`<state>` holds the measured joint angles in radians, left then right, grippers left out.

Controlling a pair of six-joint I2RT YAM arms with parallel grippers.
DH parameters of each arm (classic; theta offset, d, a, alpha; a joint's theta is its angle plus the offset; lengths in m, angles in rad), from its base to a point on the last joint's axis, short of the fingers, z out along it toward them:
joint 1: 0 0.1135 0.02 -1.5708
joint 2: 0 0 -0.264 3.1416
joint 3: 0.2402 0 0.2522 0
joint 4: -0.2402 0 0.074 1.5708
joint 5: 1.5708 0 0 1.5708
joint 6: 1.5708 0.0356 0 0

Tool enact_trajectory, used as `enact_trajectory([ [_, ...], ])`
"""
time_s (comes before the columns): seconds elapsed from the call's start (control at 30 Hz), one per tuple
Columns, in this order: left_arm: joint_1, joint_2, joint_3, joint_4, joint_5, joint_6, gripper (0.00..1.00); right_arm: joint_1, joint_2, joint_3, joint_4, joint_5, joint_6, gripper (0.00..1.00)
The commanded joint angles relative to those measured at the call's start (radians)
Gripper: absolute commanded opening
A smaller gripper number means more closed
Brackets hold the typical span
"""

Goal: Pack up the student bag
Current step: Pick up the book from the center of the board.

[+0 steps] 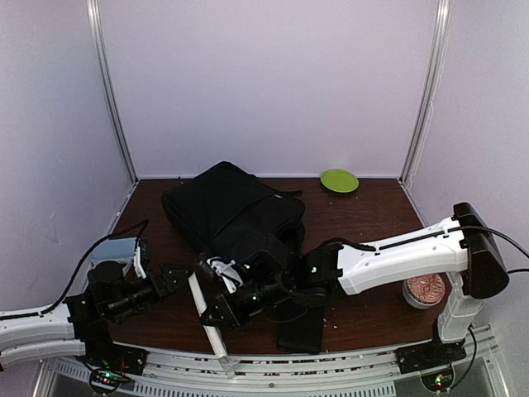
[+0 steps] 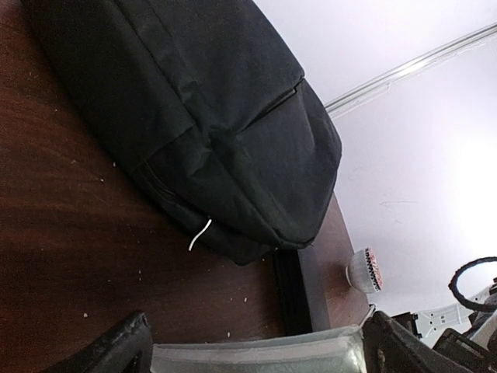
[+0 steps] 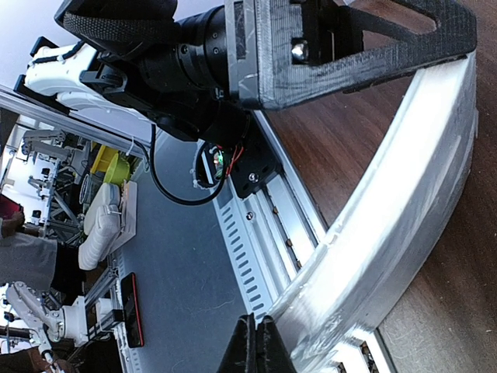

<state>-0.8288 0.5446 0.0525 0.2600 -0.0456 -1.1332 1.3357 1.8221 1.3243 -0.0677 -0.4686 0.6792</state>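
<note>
Now | left gripper (image 1: 183, 279) pinches one clear ruler (image 3: 388, 225), bowed, right gripper meets it lower down, grip unclear, probably a handover | student bag (image 1: 231, 211) lies flat just behind, opening not visible

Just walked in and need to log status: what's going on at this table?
Both arms are working on a clear plastic strip near the table's front edge. The left gripper clamps one end. The right gripper meets the strip lower down, though its grip is unclear. The student bag lies flat behind them, and the strip is not in it yet.
</note>
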Motion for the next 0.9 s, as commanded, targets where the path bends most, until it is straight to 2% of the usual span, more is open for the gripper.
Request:
enact_trajectory([
  [0.0,-0.006,0.016,0.000,0.009,-0.017,-0.006,0.97,0.005,0.006,0.037,-0.021,-0.016,-0.007,0.01],
  [0.17,-0.006,0.051,0.004,0.019,-0.012,-0.004,0.96,0.002,-0.005,0.044,-0.040,-0.015,-0.014,0.07],
  [0.3,-0.006,0.075,0.010,0.018,-0.008,0.003,0.96,0.000,-0.050,0.037,-0.054,-0.002,-0.024,0.18],
  [0.4,-0.006,0.081,0.007,0.017,-0.010,0.006,0.96,-0.008,-0.092,0.030,-0.079,0.018,-0.036,0.27],
  [0.6,-0.006,0.069,0.007,0.001,-0.018,0.011,0.96,-0.023,-0.188,-0.015,-0.190,0.183,-0.056,0.56],
  [0.67,-0.006,0.065,0.008,-0.006,-0.022,0.013,0.96,-0.023,-0.186,-0.009,-0.244,0.171,-0.048,0.66],
  [0.77,-0.006,0.064,0.018,-0.021,-0.023,0.022,0.96,0.009,-0.176,0.010,-0.311,0.137,-0.030,0.75],
  [0.87,-0.007,0.070,0.027,-0.027,-0.030,0.031,0.96,0.066,-0.164,0.050,-0.414,0.217,-0.040,0.81],
])
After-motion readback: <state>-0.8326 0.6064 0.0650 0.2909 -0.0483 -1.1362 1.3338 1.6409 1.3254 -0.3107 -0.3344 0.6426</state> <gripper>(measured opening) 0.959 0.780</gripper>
